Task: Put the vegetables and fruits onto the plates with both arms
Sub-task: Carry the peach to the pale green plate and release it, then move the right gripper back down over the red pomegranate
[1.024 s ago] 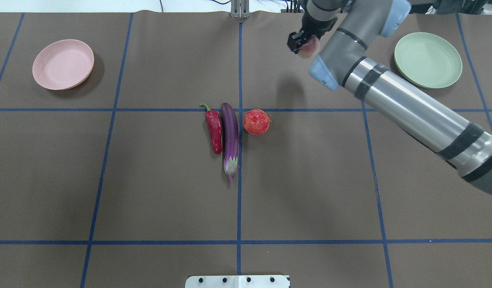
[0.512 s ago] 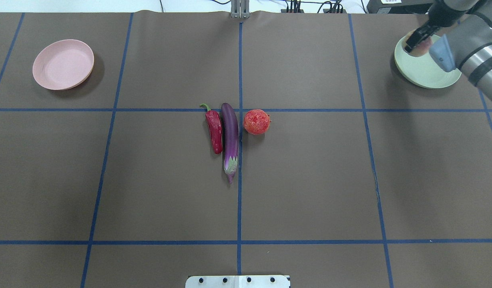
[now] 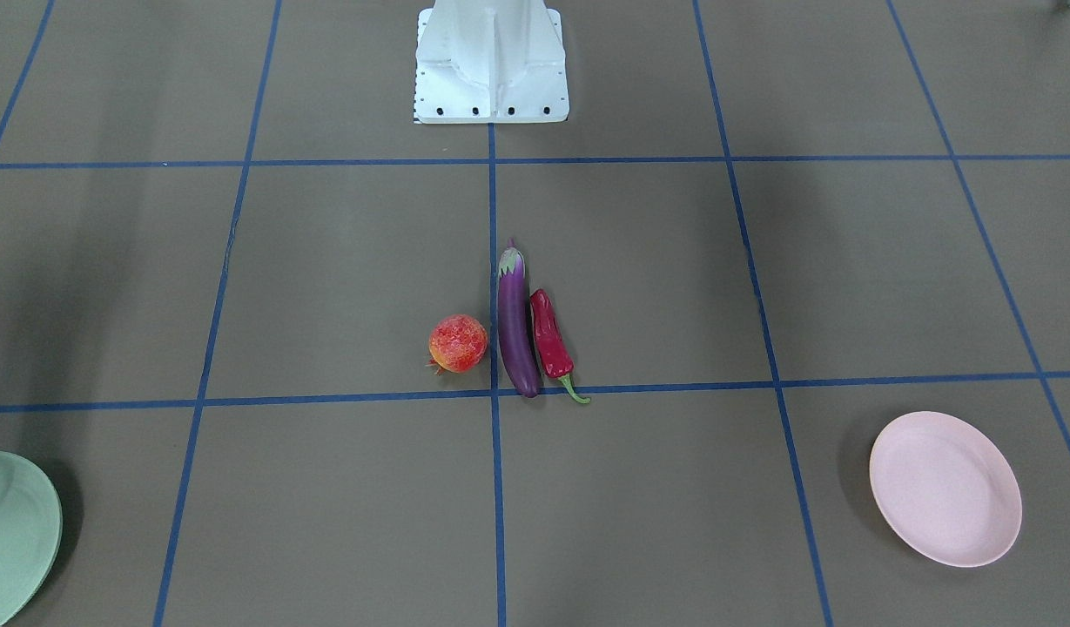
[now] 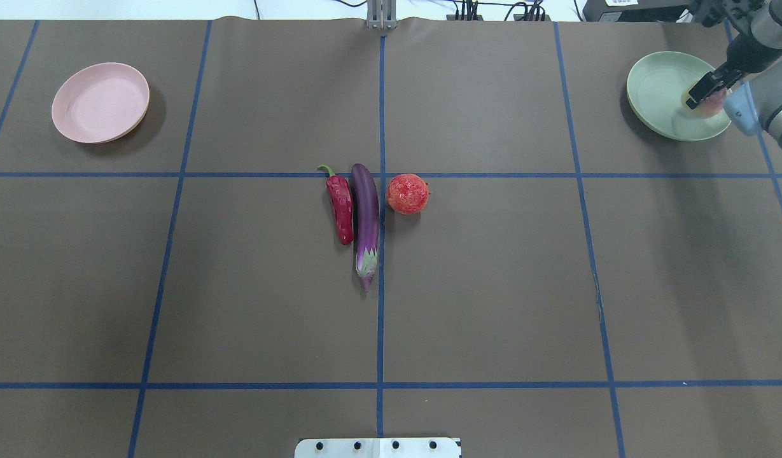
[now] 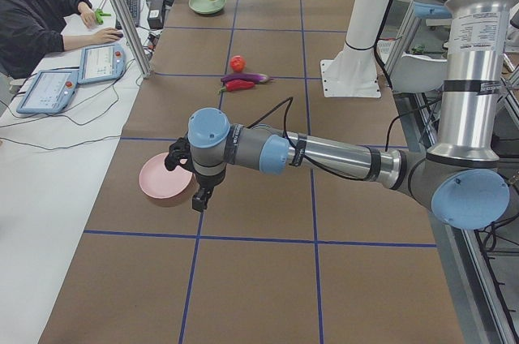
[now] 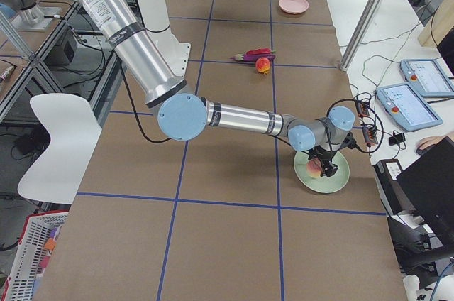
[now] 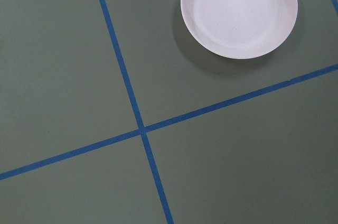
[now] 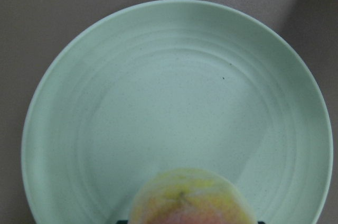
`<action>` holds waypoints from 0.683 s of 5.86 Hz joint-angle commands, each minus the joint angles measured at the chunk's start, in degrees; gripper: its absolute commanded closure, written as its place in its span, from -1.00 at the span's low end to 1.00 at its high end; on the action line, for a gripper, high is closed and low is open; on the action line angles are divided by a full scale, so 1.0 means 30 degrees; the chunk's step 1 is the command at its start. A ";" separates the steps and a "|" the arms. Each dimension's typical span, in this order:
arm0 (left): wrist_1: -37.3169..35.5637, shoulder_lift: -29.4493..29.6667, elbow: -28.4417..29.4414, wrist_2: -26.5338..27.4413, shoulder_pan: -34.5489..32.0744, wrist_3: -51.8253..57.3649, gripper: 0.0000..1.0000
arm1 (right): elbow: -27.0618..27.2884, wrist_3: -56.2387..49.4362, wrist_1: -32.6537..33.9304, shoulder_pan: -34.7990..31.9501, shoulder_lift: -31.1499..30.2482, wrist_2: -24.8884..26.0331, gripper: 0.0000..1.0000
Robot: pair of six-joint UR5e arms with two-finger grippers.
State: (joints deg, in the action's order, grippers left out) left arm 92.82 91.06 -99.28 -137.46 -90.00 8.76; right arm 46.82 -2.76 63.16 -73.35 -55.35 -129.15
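Close up, bottom centre of the right wrist view: peach (image 8: 193, 198) over the mint plate (image 8: 158, 76). Upper right from overhead: right gripper (image 4: 704, 93), fingers pinching that peach. Mid-frame on the desk (image 4: 492, 286), side by side: chili (image 4: 342, 207), eggplant (image 4: 366, 216), pomegranate (image 4: 408, 193). Only in the left side view: left gripper (image 5: 198, 196) near the pink plate (image 5: 158, 182), fingers' spread impossible to tell.

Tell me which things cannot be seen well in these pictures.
- Left end effector: only in the exterior left view, small; open or shut cannot be told.
- Peach: cut by the bottom edge of the right wrist view; whether it touches the mint plate is unclear.
- Front-facing view: the left edge cuts the mint plate.
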 commanded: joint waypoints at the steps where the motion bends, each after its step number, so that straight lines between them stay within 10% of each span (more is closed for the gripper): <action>1: -0.0002 -0.0001 -0.0040 0.0000 -0.0001 -0.0018 -1.00 | 0.3264 0.3127 -0.0109 -0.0042 -0.0035 -0.0162 -0.97; 4: -0.0032 -0.0001 -0.0040 0.0000 -0.0001 -0.0018 -1.00 | 1.2671 1.0530 0.7116 0.5349 0.1513 0.2190 -0.95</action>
State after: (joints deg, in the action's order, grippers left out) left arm 92.74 91.06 -99.40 -137.46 -90.00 8.70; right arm 76.91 20.92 78.75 -64.29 -52.40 -126.86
